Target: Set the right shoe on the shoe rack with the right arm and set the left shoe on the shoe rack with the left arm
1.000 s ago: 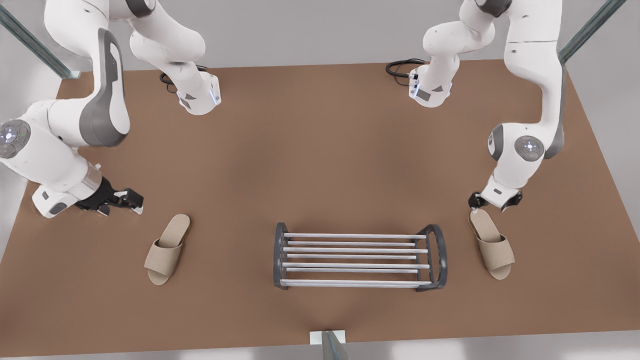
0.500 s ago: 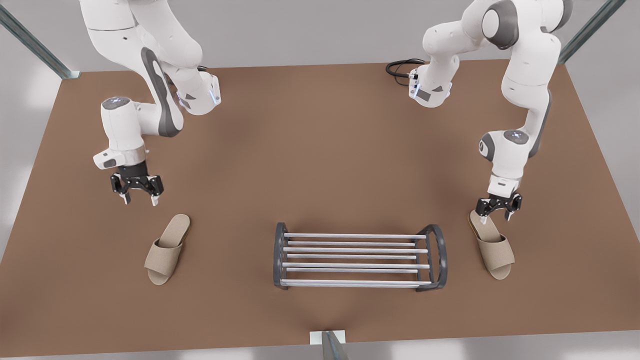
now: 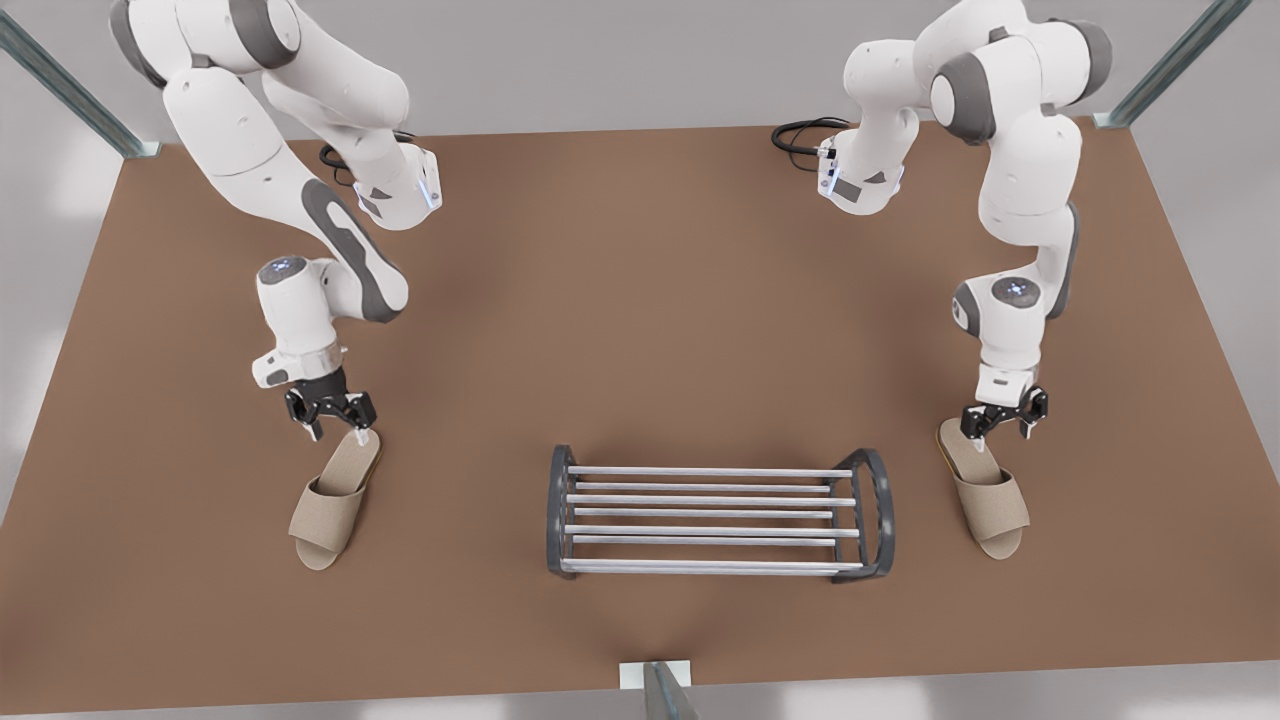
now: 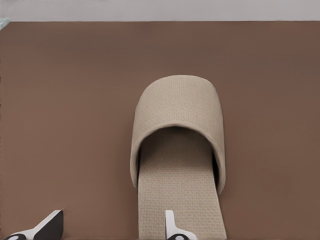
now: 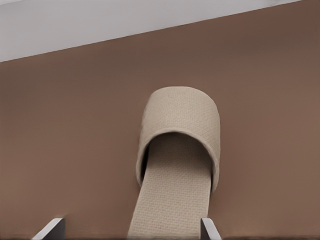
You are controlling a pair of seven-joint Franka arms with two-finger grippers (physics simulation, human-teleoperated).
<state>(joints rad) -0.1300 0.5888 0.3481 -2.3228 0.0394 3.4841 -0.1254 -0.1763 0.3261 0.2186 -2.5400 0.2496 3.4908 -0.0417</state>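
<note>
Woven beige fabric covers both slides, each with a wide arched strap over a thin flat sole.

The right shoe (image 3: 332, 500) lies on the brown table (image 3: 640, 300). Its heel is directly under the right gripper (image 3: 333, 428), whose fingers are spread to either side of the sole. Half a second ago this gripper already hung over the heel.

The left gripper (image 3: 1000, 425) has moved up to its shoe. Its fingers are also apart over the heel of the left shoe (image 3: 985, 495). One fingertip (image 4: 171, 222) is above the sole and the other is beside it.

The shoe rack (image 3: 715, 472), silver bars between dark arched ends, stands untouched between the shoes, and nothing blocks it.
</note>
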